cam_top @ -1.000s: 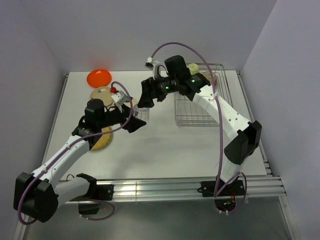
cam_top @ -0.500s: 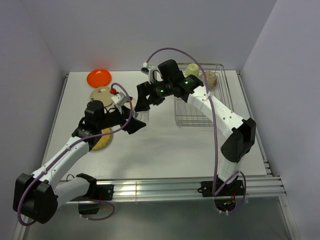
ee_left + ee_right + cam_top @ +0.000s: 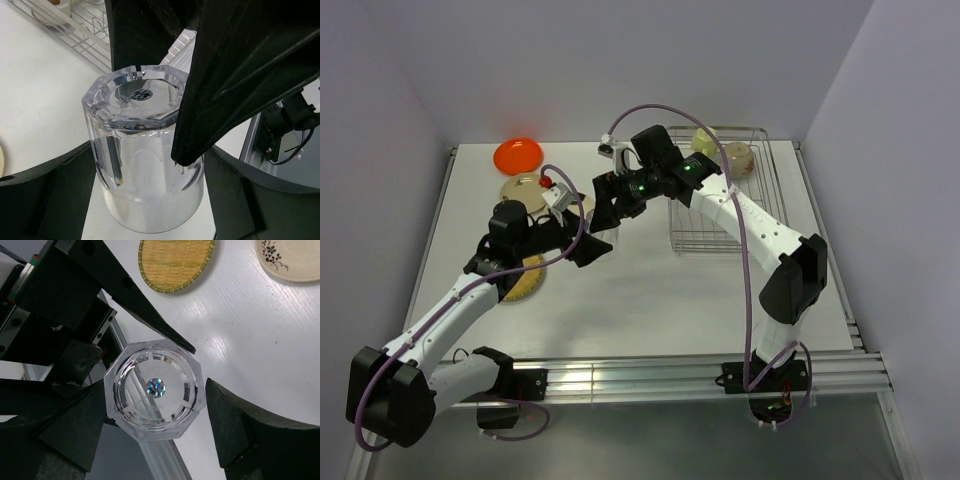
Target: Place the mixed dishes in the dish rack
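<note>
Black fingers of the left gripper [image 3: 592, 244] are closed against both sides of the clear faceted glass [image 3: 154, 390]. The glass is inverted, octagonal base up, just left of the silver wire dish rack [image 3: 720, 248]. Its rim is clear of the table. The right gripper [image 3: 608, 205] reaches over the base, fingers astride the walls and closing.

Step judged: arm-to-arm handover. Next, the right fingers should close squarely on the walls before the left lets go, then carry the glass into the rack.

The glass is thick-walled, empty and probably slippery. A pale yellow-green mug [image 3: 705, 140] and a cream bowl [image 3: 738, 157] sit at the rack's far end.
</note>
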`<act>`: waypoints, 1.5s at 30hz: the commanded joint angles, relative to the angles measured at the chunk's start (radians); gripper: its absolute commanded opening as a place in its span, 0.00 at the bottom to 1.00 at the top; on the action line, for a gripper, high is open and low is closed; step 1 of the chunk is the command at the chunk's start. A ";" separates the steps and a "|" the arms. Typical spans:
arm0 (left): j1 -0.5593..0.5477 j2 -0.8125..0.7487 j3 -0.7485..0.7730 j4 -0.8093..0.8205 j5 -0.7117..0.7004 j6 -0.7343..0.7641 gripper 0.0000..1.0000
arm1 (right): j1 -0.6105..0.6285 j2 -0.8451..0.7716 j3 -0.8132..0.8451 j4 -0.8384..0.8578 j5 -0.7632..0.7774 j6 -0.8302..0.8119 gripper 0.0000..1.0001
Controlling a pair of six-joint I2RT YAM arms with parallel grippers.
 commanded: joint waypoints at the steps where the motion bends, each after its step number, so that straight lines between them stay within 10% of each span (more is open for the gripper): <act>1: -0.005 0.002 0.024 0.082 0.023 0.000 0.10 | 0.010 0.013 0.015 -0.018 -0.034 -0.015 0.83; 9: -0.005 0.015 0.019 0.096 0.018 -0.012 0.16 | 0.006 0.023 0.026 -0.020 -0.083 -0.048 0.22; 15: -0.005 -0.032 -0.017 0.112 -0.025 -0.022 0.69 | -0.033 0.027 0.038 0.020 -0.100 -0.074 0.05; 18: -0.005 -0.067 -0.030 0.100 -0.057 -0.006 0.92 | -0.069 0.033 0.046 0.039 -0.089 -0.108 0.03; 30: -0.002 -0.133 -0.030 0.010 -0.227 0.047 0.99 | -0.220 -0.005 0.035 0.080 -0.059 -0.206 0.00; 45: 0.026 -0.259 -0.085 0.053 -0.539 -0.057 0.99 | -0.662 -0.223 -0.302 0.535 0.686 -0.104 0.00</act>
